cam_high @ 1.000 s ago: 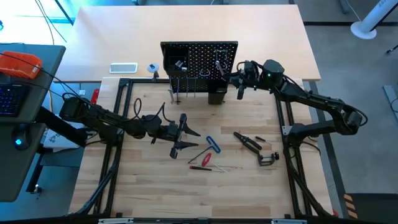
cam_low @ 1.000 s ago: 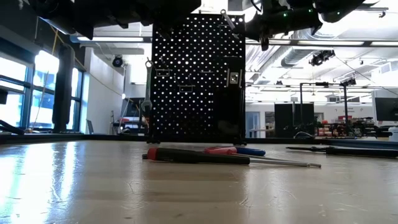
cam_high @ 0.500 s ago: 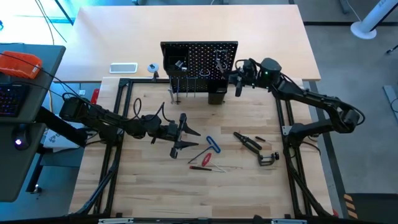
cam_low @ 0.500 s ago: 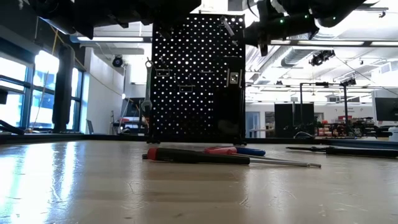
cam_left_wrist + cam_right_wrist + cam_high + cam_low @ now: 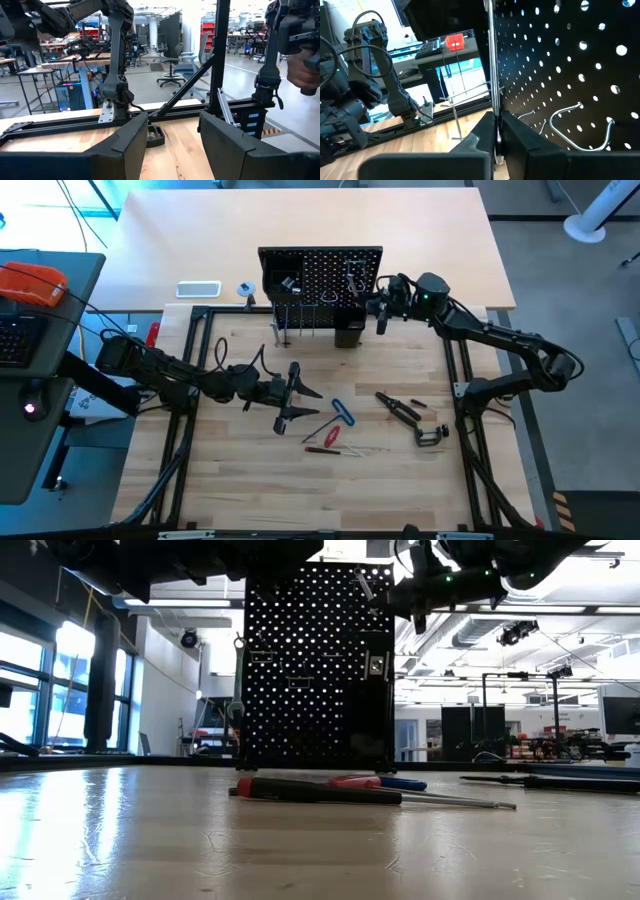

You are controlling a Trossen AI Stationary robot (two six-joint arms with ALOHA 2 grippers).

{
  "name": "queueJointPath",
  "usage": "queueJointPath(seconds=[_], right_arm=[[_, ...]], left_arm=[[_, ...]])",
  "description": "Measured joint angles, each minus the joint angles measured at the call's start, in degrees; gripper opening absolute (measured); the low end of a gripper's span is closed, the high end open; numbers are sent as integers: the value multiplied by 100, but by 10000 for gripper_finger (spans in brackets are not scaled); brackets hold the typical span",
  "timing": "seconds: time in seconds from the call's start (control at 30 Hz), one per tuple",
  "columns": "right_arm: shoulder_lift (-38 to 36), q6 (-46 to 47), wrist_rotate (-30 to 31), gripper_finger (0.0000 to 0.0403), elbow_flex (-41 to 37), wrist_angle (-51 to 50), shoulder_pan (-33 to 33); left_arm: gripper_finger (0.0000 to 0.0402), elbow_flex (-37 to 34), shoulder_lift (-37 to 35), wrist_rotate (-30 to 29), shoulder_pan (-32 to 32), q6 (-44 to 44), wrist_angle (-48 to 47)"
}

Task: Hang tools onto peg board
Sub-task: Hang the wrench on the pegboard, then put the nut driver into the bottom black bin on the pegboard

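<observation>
Wooden planks make up our counter (image 5: 250, 480), framed in dark rails, with an open workshop of desks and chairs beyond it. At its far edge stands the peg board (image 5: 320, 275), upright, with hooks and small bins on its face. Our right hand (image 5: 383, 310) is up against the board's right side, pinching a slim silver rod-like tool (image 5: 491, 75) upright between its fingers, close to the perforated face and beside a bent wire hook (image 5: 580, 125). Compared with a second ago, that hand has crept a little nearer the board, and its grip looks to be only just starting to slacken; we judge the tool is at its hanging spot and about to be let go, though we cannot tell whether it already rests on anything. Our left hand (image 5: 290, 395) waits well above the counter's middle, fingers partly apart and holding nothing. Near it, unhung, lie the red-handled screwdriver (image 5: 330, 437) and blue-handled hex key (image 5: 343, 412), with the black pliers (image 5: 398, 408) and C-clamp (image 5: 431, 434) further right.
</observation>
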Motion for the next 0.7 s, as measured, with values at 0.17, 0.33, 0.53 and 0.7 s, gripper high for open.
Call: queueJointPath(seconds=[0.17,0.33,0.53,0.7], right_arm=[[7,45,-2,31,0,-77,4],[9,87,-10,34,0,-282,4],[9,69,-24,36,0,-513,7],[-11,4,-61,41,0,-757,7]], left_arm=[[172,0,0,1,0,0,-2],[172,0,0,2,0,0,-4],[172,0,0,3,0,0,-2],[172,0,0,5,1,-14,-67]])
